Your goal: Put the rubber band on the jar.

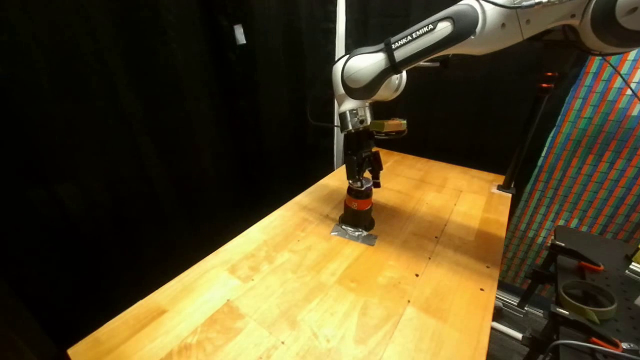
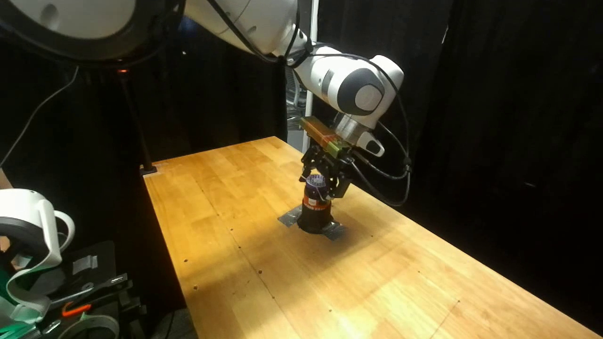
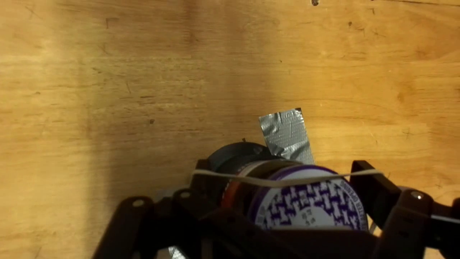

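Black curtains (image 1: 150,125) hang behind the table (image 1: 310,300), where your jar (image 1: 358,204) stands upright with tape (image 1: 356,237) at its base. Your gripper (image 3: 283,172) is spread wide by the lid (image 3: 312,201), the band (image 3: 275,183) stretched between its fingers (image 3: 375,196); whether the band touches the jar, I cannot tell.

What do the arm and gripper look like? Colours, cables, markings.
Arm: white, rounded, with dark grey panels. Lettering reads "RANKA EMIKA", its start cut off by a black strap. Dark cables run outside it, with loose loops. Gripper: black, jointed linkages, bright pivots in the wrist view; above it, a silver collar and greenish block.
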Motion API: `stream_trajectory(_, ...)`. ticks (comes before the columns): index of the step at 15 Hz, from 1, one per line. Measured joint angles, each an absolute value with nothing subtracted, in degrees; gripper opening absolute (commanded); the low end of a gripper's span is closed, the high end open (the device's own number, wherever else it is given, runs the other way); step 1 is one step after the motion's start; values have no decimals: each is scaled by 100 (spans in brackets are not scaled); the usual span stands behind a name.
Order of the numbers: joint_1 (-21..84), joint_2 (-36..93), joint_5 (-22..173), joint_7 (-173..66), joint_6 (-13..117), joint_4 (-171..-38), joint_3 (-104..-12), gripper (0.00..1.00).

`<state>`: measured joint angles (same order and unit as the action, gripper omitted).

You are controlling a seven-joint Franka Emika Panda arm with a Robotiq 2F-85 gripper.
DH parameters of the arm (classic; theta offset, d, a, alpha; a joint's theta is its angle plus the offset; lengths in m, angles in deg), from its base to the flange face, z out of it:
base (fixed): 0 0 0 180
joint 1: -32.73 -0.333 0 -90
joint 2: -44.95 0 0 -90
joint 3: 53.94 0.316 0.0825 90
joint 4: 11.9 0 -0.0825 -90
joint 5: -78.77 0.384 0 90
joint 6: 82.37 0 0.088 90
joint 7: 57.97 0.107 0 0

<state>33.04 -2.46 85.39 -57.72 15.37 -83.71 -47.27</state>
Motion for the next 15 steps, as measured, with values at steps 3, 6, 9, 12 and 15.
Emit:
stream_trajectory(3,3356,135,8761,-5772,2086,-9075,-4765,100)
stream_trajectory(6,3357,556,8868,-5772,2704,-9813,-4808,100)
stream_trajectory(9,3352,947,8875,-5772,3293,-10536,-4815,100)
stream_trajectory(12,3303,1218,8874,-5776,3910,-11092,-4815,100)
stream_trajectory(15,3153,1305,8690,-5778,4348,-11368,-4819,100)
